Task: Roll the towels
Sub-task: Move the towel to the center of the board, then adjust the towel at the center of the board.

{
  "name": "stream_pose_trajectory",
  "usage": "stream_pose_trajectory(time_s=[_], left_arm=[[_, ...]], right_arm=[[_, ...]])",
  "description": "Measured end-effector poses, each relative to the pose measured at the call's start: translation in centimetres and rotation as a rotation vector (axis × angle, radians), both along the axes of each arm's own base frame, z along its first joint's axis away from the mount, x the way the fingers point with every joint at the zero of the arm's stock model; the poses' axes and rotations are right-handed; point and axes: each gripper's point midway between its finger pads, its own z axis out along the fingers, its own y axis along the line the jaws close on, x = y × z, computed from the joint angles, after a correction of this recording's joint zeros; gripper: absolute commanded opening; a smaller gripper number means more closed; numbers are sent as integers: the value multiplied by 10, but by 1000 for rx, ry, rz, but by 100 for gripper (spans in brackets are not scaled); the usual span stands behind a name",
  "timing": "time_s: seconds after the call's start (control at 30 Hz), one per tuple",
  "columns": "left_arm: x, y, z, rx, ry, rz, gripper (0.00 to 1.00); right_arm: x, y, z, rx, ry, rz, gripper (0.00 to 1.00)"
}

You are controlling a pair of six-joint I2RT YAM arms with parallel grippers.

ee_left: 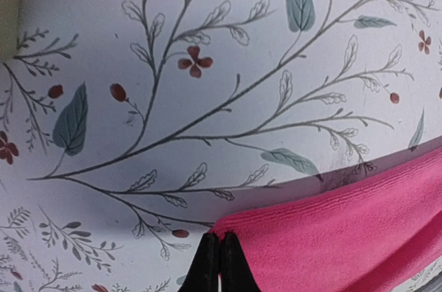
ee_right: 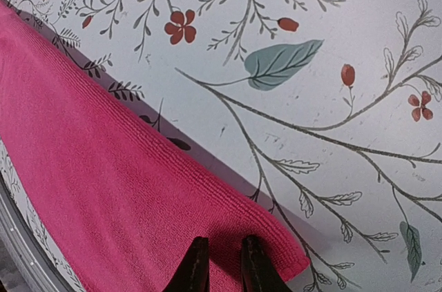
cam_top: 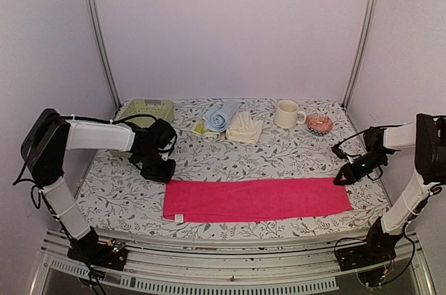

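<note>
Front towel (cam_top: 258,199): I read hot pink.
Back towel (cam_top: 221,115): light blue.
Table cover (cam_top: 293,159): white, grey twigs, teal leaves, red flowers.

Left fingers (ee_left: 209,268) pressed together, right fingers (ee_right: 195,264) slightly apart, both pointing down

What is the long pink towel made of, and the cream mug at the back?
The long hot pink towel looks like soft cloth, maybe microfibre: matte, with fine ribbed lines. The cream mug seems glazed ceramic, smooth and slightly shiny, though it is too far to be sure.
</note>
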Motion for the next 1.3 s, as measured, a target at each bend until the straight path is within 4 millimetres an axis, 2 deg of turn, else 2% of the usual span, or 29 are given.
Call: stream_pose_trajectory(time_s=[0.2,0.37,0.5,0.57,0.67,0.73,0.87,0.93,1.0,1.17,1.3], left_arm=[[30,2,9,69,-83,-5,0],[39,3,7,105,-96,-11,1],[45,-1,13,95,-111,-11,25],[46,-1,16,91,-118,-5,31],[42,-2,25,85,-125,-5,33],[40,-8,35,56,-142,-8,25],[21,-31,53,-64,-154,-44,0],[8,-40,50,-105,-131,-61,0],[-10,-47,39,-120,-87,-93,0],[-57,-51,11,-131,49,-135,0],[-81,-42,-7,-111,120,-127,0]], right_arm=[[5,-2,-1,2,21,-43,20],[20,-5,0,-3,27,-75,20],[47,-12,1,-23,7,-97,20],[60,-16,3,-36,-11,-107,21],[72,-21,13,-51,-36,-123,23],[77,-22,22,-52,-55,-130,24],[75,-21,49,-54,-101,-140,23],[71,-20,60,-53,-121,-139,22],[61,-18,62,-53,-119,-135,20],[22,-10,47,-53,-39,-79,20],[-8,-3,35,-48,14,16,20]])
